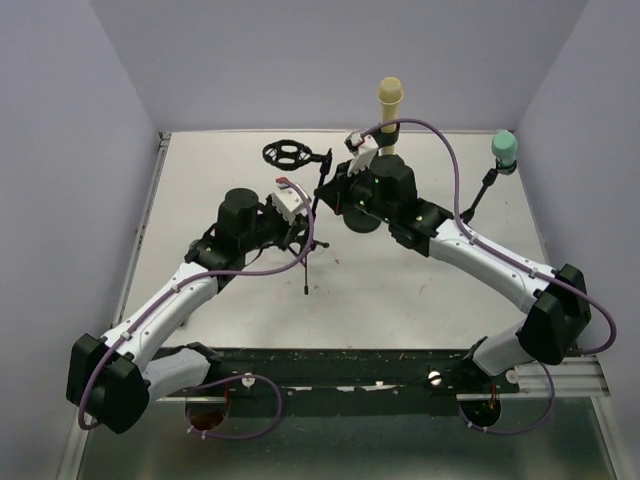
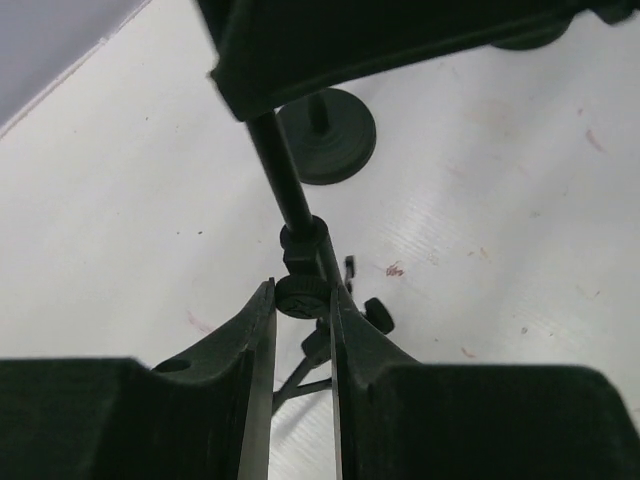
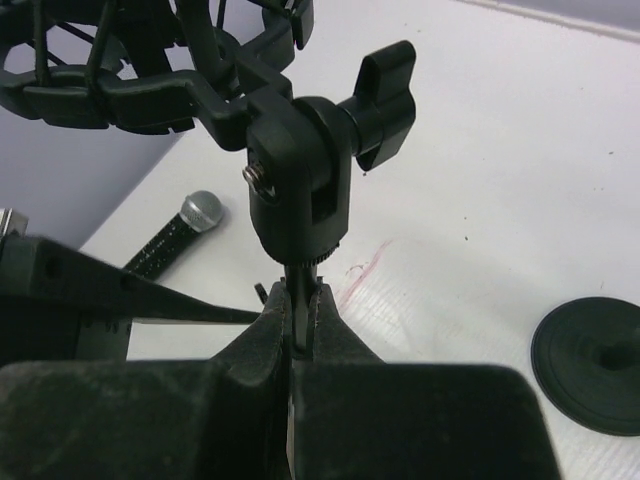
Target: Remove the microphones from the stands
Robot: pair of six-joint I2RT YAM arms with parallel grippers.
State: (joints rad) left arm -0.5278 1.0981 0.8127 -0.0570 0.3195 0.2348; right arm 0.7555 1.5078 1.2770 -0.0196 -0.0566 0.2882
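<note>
A black tripod stand (image 1: 306, 272) with an empty ring-shaped shock mount (image 1: 290, 152) stands mid-table. My right gripper (image 1: 330, 186) is shut on the thin pole just under the mount's swivel joint (image 3: 300, 180); in the right wrist view (image 3: 302, 300) the fingers pinch that pole. My left gripper (image 1: 304, 228) sits lower on the same stand, and in the left wrist view (image 2: 302, 296) its fingers are closed on the knurled collar (image 2: 303, 295) above the tripod legs. A black microphone with a silver grille (image 3: 182, 231) lies on the table beyond the mount; it is hidden in the top view.
A beige microphone (image 1: 390, 98) stands upright on a round-based stand (image 2: 326, 136) behind my right gripper. A teal-headed microphone (image 1: 505, 149) sits on a small stand at the right. Grey walls enclose the table on three sides.
</note>
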